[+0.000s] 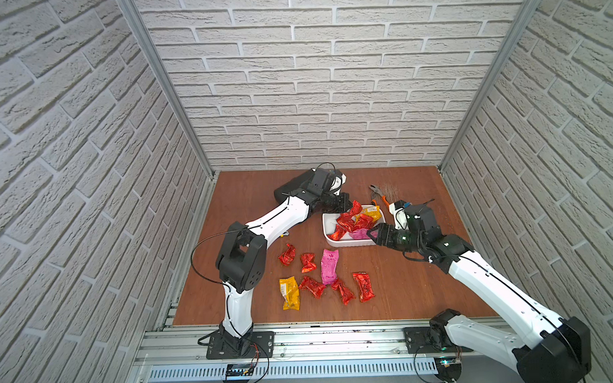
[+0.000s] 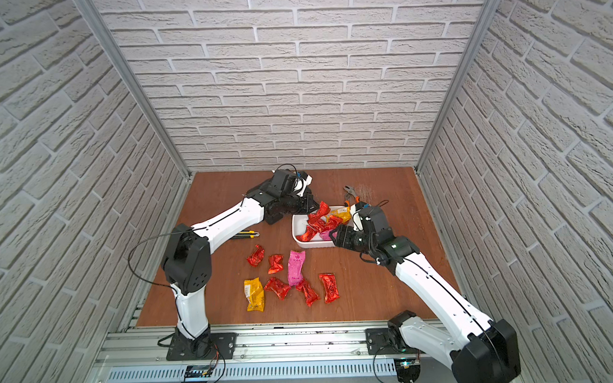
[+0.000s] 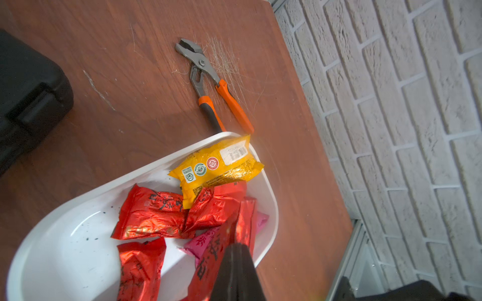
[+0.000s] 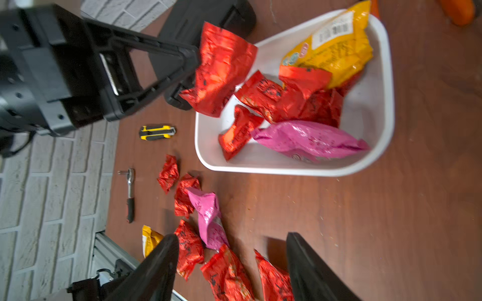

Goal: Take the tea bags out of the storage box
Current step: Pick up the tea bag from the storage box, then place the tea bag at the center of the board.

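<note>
The left gripper [image 4: 195, 60] pinches a red bag [image 4: 221, 67] by its edge over the box [image 1: 325, 230], right of centre in both top views, while the right gripper [image 4: 232, 235] gapes empty at its lower-right corner; the bags [image 1: 355, 224] inside look light, crinkly and slick, so a crimped end seems the best place to nip.

Brown tabletop [image 1: 406, 283]: storage box [image 1: 329, 227], tea bags [image 1: 328, 267], pliers [image 3: 201, 62], case [image 3: 28, 99].

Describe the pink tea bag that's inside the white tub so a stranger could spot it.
On the brown wooden table sits a white rounded plastic tub. Along its near wall lies a shiny pink foil packet, the only pink one among the tub's red packets and yellow packet; the other pink packet lies outside on the table.
</note>
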### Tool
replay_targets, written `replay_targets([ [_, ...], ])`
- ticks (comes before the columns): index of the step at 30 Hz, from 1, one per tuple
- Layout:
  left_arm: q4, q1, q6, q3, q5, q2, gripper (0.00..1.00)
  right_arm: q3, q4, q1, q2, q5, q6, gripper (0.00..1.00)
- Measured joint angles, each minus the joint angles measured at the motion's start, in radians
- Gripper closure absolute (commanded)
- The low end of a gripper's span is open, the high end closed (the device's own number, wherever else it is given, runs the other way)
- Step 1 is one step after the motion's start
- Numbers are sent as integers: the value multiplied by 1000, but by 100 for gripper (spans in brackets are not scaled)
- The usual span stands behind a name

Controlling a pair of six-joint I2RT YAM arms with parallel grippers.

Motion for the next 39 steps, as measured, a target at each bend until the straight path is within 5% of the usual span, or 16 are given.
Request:
replay_targets([
  [20,289,21,-275,-100,75,-19,100,68,469,-262,327,-369,117,26],
  [32,308,23,-293,-101,101,-19,100,146,513,-270,468,-454,111,30],
  [39,320,22,-307,-101,107,-19,100,174,546,-270,520,-490,115,42],
])
